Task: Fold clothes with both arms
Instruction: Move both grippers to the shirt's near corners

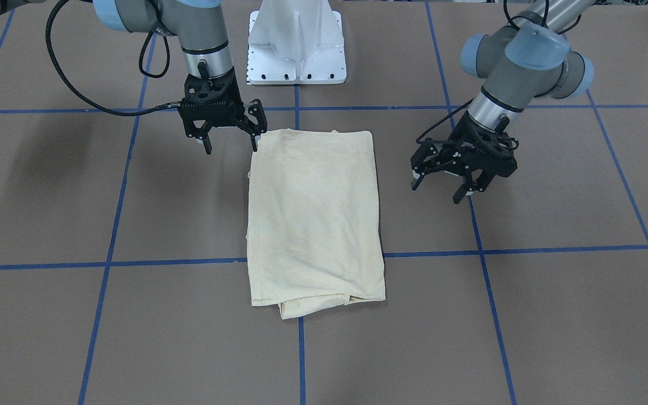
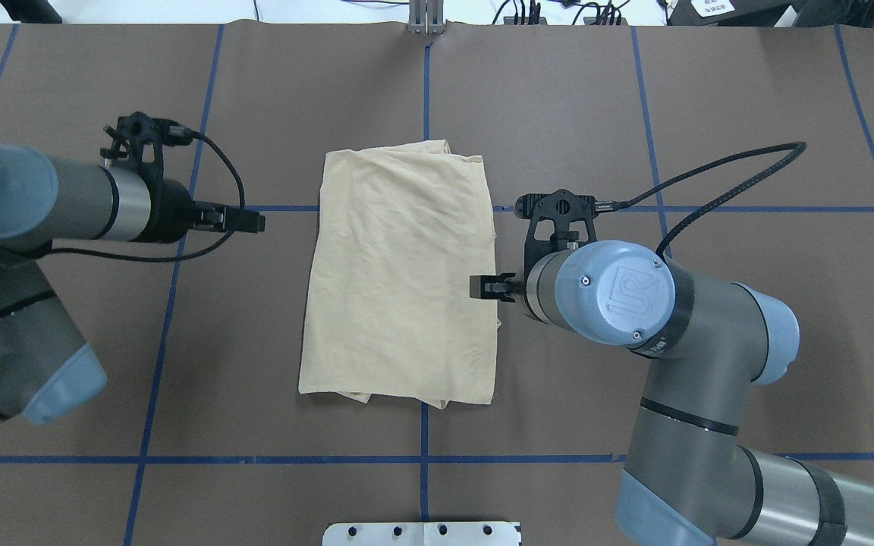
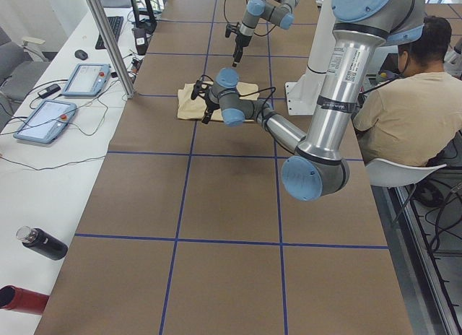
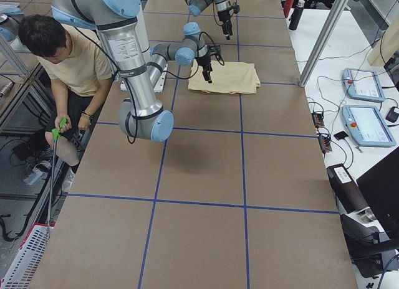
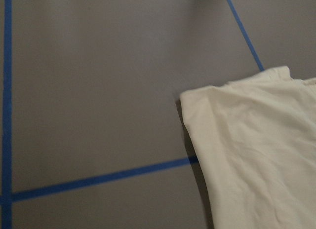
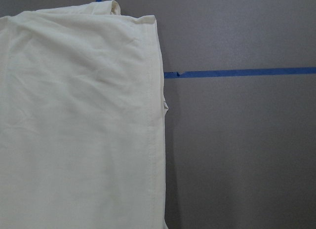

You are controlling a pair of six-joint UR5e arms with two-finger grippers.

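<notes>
T-shirt (image 1: 315, 216), long axis toward pedestal (image 1: 297, 50)

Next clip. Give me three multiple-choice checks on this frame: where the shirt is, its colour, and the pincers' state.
1. The shirt lies:
A) flat between the left pincer and the right pincer
B) beyond both, on the robot's left
C) beyond both, on the robot's right

2. Its visible side is:
A) navy
B) plain cream-yellow
C) red

3. The pincers are:
A) both shut on the shirt
B) one shut, one open
C) both open and empty

Key:
1 A, a pincer stands on either side.
2 B, no print shows.
3 C, both stand spread with nothing held.
</notes>
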